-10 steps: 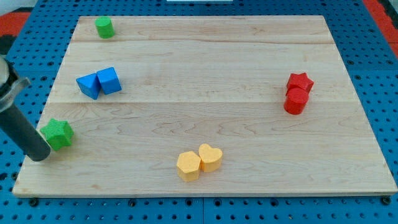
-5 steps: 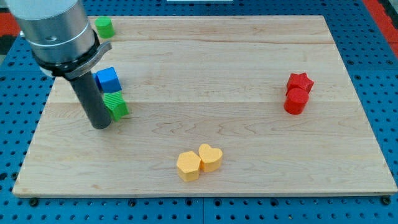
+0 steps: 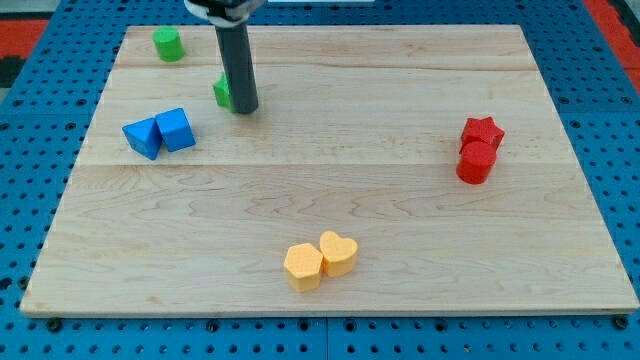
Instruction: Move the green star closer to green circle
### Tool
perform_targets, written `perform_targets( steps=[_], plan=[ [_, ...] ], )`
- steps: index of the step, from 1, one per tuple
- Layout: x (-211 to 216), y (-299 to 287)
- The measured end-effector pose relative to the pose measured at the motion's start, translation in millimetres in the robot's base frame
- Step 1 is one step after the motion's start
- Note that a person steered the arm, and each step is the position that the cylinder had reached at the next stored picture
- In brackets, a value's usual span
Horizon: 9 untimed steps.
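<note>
The green star [image 3: 222,92] lies on the wooden board in the upper left part of the view, mostly hidden behind my dark rod. My tip [image 3: 245,108] touches the board right against the star's right side. The green circle [image 3: 167,44] stands near the board's top left corner, up and to the left of the star, with a gap between them.
Two blue blocks [image 3: 160,133] sit together at the left, below the star. A red star [image 3: 483,131] and a red round block [image 3: 474,163] sit at the right. A yellow hexagon [image 3: 302,267] and a yellow heart [image 3: 338,252] sit at the bottom middle.
The green star has been pushed from the board's left edge, past the blue blocks, up and right toward the top. My tip moved with it.
</note>
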<state>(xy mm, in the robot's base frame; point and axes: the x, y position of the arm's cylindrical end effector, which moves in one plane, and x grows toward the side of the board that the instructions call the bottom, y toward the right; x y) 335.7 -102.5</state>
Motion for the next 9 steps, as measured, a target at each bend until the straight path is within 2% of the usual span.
perform_targets(
  steps=[1, 3, 5, 9],
  plan=[
    [-36.5, -20.0],
    [-63.2, -4.3],
    [-67.2, -47.0],
    [-67.2, -56.8]
  ],
)
